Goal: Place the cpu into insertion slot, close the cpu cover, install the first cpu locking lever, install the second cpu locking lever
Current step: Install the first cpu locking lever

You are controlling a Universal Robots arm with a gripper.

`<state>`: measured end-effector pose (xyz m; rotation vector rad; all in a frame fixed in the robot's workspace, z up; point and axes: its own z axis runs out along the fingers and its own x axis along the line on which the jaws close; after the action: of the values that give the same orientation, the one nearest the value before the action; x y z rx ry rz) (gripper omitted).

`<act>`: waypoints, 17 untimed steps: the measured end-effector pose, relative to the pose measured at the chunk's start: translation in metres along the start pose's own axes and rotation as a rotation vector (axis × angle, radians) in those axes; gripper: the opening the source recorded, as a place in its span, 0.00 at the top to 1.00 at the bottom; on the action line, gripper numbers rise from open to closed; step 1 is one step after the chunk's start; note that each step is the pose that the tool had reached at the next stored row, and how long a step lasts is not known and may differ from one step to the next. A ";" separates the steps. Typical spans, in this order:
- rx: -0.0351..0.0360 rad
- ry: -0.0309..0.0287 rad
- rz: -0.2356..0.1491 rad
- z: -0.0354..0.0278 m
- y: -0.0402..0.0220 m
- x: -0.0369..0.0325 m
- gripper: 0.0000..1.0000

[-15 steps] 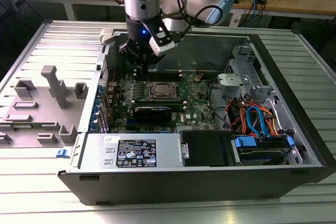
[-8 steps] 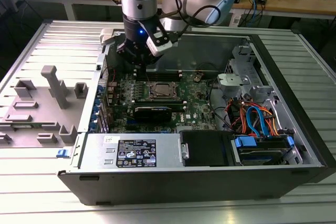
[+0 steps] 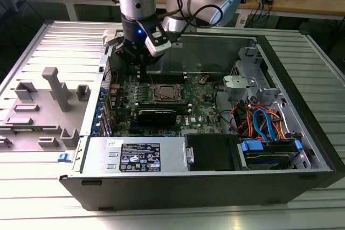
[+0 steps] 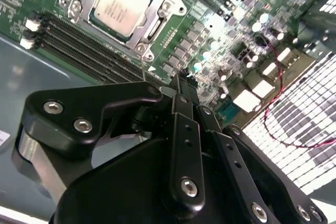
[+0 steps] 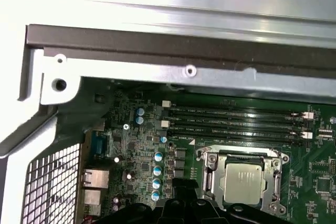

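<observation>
The cpu, a dull silver square chip, lies flat in the insertion slot on the green motherboard. The cpu cover, a thin silver frame, lies down around the chip. A thin metal lever rod runs from the socket's corner toward my fingers. My gripper hangs over the board beside the socket, on the exterior view's left of it and apart from it. Its black fingers are shut with nothing between them.
The motherboard sits deep in an open computer case. Long black memory slots run beside the socket, and a black card lies in front of it. Cables and drive bays fill the exterior view's right. A grey fixture tray stands left.
</observation>
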<state>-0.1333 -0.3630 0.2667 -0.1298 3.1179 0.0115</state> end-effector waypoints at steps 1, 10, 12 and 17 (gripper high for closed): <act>0.0000 -0.0001 0.000 0.0002 0.0033 -0.0002 0.89; -0.0001 0.0000 -0.002 0.0037 0.0147 0.0019 0.89; -0.0001 -0.0001 -0.002 0.0047 0.0169 0.0017 0.89; 0.0014 0.0000 -0.002 0.0052 0.0201 -0.0021 0.89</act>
<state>-0.1328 -0.3428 0.2617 -0.1331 3.1177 0.0092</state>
